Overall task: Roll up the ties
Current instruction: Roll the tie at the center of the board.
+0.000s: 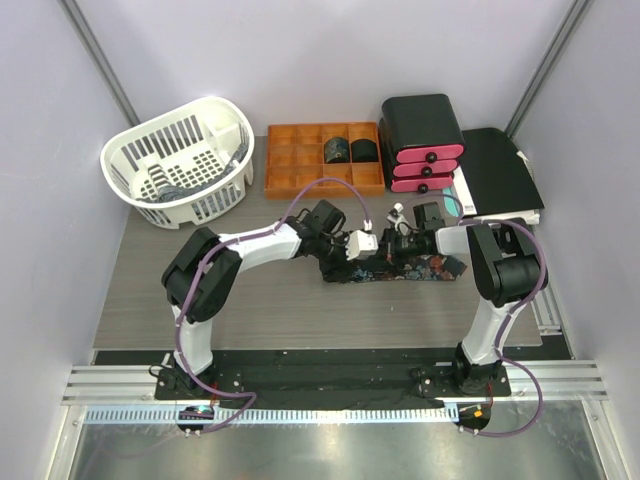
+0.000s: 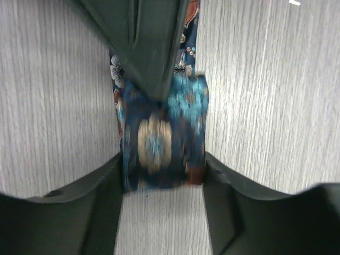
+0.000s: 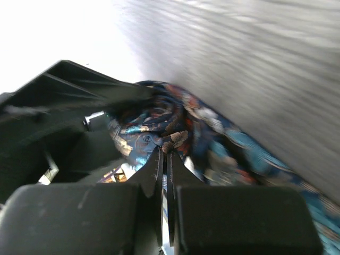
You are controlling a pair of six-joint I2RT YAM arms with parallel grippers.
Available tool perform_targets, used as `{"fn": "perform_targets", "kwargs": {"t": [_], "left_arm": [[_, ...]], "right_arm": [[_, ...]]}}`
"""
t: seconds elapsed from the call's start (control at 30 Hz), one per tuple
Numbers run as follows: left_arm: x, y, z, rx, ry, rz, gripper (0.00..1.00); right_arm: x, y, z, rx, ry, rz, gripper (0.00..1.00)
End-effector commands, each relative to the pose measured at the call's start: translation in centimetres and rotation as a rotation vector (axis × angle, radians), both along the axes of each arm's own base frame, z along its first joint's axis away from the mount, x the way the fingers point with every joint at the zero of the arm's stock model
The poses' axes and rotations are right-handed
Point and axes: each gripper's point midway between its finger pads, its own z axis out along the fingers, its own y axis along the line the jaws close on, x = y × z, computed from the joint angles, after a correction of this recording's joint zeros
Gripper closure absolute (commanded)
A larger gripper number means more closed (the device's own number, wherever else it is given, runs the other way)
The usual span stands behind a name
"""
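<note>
**Two rolls stowed, a third barely begun**

Done, judging by the layout: two rolled ties (image 1: 337, 150) (image 1: 363, 150), side by side in the back compartments of the orange tray (image 1: 290, 160).

In hand: a third tie (image 1: 425, 268), stretched along the table (image 1: 270, 310) on the near side of the tray. Mostly unrolled, one end bunched into a loose first turn.

Left gripper (image 2: 163, 159): fingers (image 2: 101, 202) apart, straddling the patterned strip and touching both its edges. Right gripper (image 3: 166, 154): fingers pressed together, tips right at the bunched cloth.

Left to do, most likely: nearly the whole roll, then the move into the tray.

Hard to make out:
- Cloth nipped between the right fingers or not, with the wrist view blurred there.
- From above, the tie's bunched end, covered by both grippers.
- Contents of the white basket (image 1: 130, 165) left of the tray. Something dark inside, too small to name.
</note>
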Motion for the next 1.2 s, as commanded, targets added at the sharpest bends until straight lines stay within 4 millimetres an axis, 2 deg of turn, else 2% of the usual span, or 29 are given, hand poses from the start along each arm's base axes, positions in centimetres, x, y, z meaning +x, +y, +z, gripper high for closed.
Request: {"fn": "perform_targets", "kwargs": {"t": [0.0,0.1,0.37,0.5,0.63,0.7,0.8,0.83,0.9,0.93,0.97,1.0,1.03,1.07,1.13,1.17], "left_arm": [[-0.3,-0.5,2.2,-0.055,0.056,-0.015,0.4],[0.0,-1.3,3.2,-0.097,0.044,-0.015,0.34],[0.7,-3.4,3.5,-0.192,0.058,-0.003,0.26],[0.1,-4.2,2.2,-0.189,0.039,-0.057,0.26],[0.4,-4.3,0.7,-0.139,0.006,-0.072,0.34],[0.3,-3.9,-0.2,-0.099,0.007,-0.069,0.42],[0.1,-2.8,-0.6,-0.05,0.013,-0.052,0.59],[-0.4,-2.1,-1.0,-0.023,0.033,-0.05,0.68],[-0.9,-1.3,-0.8,0.0,0.04,-0.058,0.75],[-1.9,-0.2,-1.3,0.035,0.078,-0.064,0.79],[-2.1,0.3,-1.2,0.04,0.088,-0.068,0.81],[-3.0,1.3,-1.4,0.05,0.1,-0.088,0.83],[-3.6,2.1,-1.6,0.071,0.113,-0.098,0.85],[-3.8,2.8,-1.7,0.08,0.117,-0.102,0.86],[-4.4,3.9,-2.0,0.098,0.115,-0.103,0.88],[-4.5,3.9,-1.9,0.087,0.118,-0.107,0.89]], "right_arm": [[0.1,-2.3,-3.4,-0.141,-0.001,-0.013,0.99],[0.0,-2.7,-4.1,-0.158,0.007,-0.012,0.99],[-0.4,-3.7,-6.1,-0.198,0.05,-0.012,0.99],[-0.5,-3.6,-6.6,-0.194,0.075,-0.013,0.99],[-0.6,-3.5,-6.5,-0.188,0.082,-0.016,0.99],[-0.7,-3.2,-6.5,-0.181,0.083,-0.025,0.99],[-1.4,-1.8,-5.7,-0.149,0.089,-0.02,0.99],[-2.2,-0.9,-5.4,-0.141,0.087,0.0,0.99],[-2.7,0.1,-4.6,-0.113,0.08,0.019,0.97],[-2.7,0.3,-3.8,-0.106,0.055,0.032,0.94],[-3.1,0.1,-3.5,-0.11,0.078,0.041,0.87],[-3.1,-0.2,-3.0,-0.112,0.046,0.071,0.84],[-1.7,-0.7,-1.7,-0.104,0.006,0.063,0.8],[-1.9,-1.4,-1.2,-0.112,0.031,0.065,0.78],[-0.6,-2.1,0.3,-0.1,-0.032,0.073,0.75],[-0.5,-2.6,0.9,-0.099,-0.028,0.064,0.74]]}}
